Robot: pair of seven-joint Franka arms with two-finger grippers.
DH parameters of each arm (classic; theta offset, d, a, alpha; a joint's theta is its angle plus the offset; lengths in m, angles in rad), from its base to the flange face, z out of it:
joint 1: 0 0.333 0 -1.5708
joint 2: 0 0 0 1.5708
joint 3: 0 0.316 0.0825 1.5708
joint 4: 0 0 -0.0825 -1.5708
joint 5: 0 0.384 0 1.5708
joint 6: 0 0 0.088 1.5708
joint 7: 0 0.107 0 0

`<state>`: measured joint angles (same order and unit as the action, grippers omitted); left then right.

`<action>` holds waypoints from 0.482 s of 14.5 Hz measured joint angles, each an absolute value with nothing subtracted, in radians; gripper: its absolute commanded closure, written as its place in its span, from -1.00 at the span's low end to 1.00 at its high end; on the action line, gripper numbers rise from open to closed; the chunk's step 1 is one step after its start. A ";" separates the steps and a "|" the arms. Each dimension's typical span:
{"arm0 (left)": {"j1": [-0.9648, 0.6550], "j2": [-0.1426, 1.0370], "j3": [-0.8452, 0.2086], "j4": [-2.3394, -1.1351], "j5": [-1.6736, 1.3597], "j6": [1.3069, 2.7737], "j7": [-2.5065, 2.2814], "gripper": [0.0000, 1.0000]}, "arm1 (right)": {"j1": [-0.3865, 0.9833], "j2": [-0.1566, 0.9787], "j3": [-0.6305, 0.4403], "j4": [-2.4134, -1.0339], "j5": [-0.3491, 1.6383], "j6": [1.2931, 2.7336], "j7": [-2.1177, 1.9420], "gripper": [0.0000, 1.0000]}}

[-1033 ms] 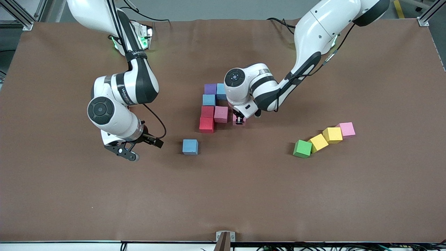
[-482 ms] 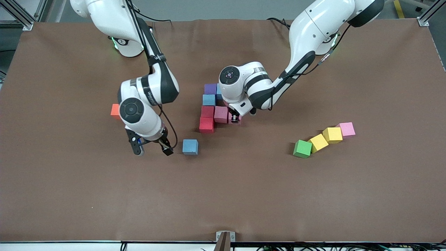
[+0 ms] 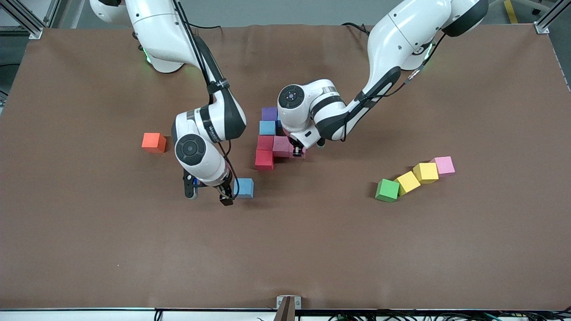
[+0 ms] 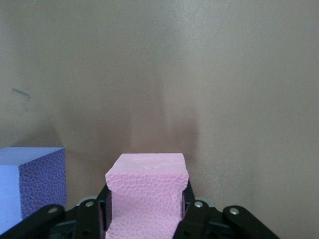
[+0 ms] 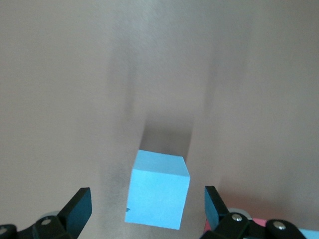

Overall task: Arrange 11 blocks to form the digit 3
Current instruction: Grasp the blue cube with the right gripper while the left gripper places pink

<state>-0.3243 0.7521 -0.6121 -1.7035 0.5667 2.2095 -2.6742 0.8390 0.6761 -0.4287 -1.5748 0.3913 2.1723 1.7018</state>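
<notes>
Left gripper (image 3: 296, 154) clamping small pink foam cube (image 4: 145, 191) at half-built multicoloured figure (image 3: 272, 142); right gripper (image 3: 208, 194) wide open beside lone light-blue foam cube (image 3: 244, 187), five more loose

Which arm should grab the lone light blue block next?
Right. The right pincer hangs open beside the light blue block, which shows between its fingers in the right wrist view. The left pincer is shut on a pink block.
</notes>
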 measured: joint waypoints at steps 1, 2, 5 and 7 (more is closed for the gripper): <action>-0.324 0.752 -0.612 -1.703 0.566 2.209 -2.674 -0.89 | 0.839 0.685 -0.425 -1.574 0.391 2.173 1.725 -1.00; -0.325 0.754 -0.612 -1.703 0.566 2.210 -2.674 -1.00 | 0.839 0.695 -0.423 -1.574 0.392 2.178 1.741 -1.00; -0.326 0.766 -0.612 -1.701 0.566 2.217 -2.674 -1.00 | 0.840 0.721 -0.418 -1.567 0.393 2.189 1.753 -1.00; -0.324 0.782 -0.611 -1.697 0.566 2.223 -2.674 -1.00 | 0.843 0.736 -0.410 -1.565 0.393 2.210 1.757 -1.00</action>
